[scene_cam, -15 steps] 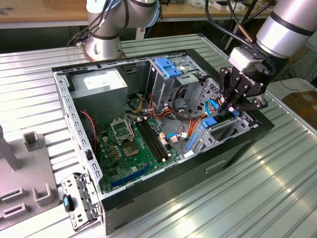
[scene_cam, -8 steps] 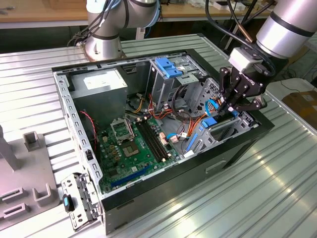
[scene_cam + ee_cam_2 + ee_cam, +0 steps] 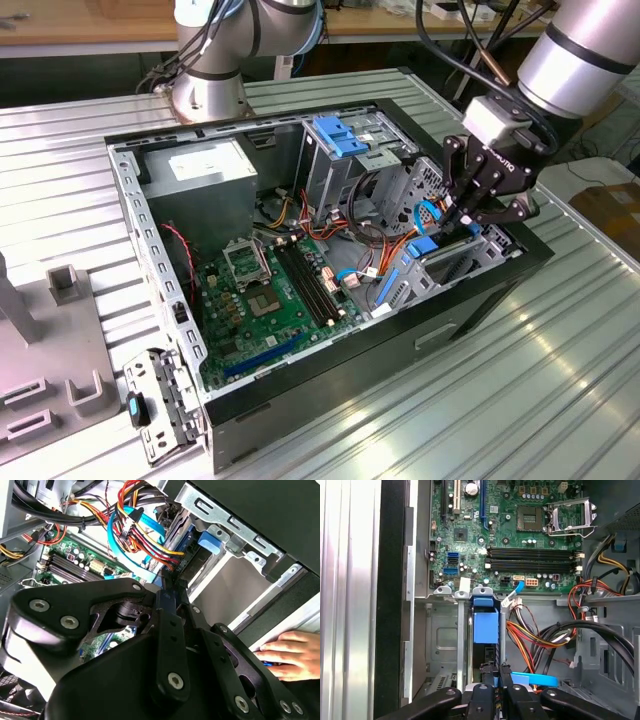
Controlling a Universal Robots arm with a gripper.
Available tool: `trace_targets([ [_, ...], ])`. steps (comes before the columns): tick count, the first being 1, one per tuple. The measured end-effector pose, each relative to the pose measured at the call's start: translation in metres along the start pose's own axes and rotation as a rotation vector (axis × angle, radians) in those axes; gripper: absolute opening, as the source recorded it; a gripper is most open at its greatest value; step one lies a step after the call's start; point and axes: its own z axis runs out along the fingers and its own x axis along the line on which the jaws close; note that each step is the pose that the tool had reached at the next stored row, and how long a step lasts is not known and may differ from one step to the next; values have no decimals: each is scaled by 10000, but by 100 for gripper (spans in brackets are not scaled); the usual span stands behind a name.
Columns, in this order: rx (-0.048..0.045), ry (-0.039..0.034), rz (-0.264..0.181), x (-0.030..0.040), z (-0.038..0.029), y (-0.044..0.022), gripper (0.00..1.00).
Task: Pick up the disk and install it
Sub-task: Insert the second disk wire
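One pincer [image 3: 462, 222] hung over the open case [image 3: 300, 400], its fingers clamped together on the one disk [image 3: 485, 625], which stood on edge directly below, partly down in the drive bay [image 3: 445, 640]. By my reading, installing was under way; seating called for a straight, gentle push. One hand [image 3: 287, 652] rested nearby.

Disk [image 3: 485, 625] mostly hidden inside drive bay; hand [image 3: 287, 652] cut off by edge.
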Motion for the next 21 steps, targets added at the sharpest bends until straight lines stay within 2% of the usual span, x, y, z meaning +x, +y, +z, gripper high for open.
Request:
trace_targets([
  [4,92,-1,-96,0,-7,1,16],
  [7,96,-20,-114,0,-9,2,16],
  [8,96,-47,-118,1,-5,2,16],
  [14,96,-72,-121,6,23,0,16],
  [21,98,-177,-127,16,75,-3,16],
])
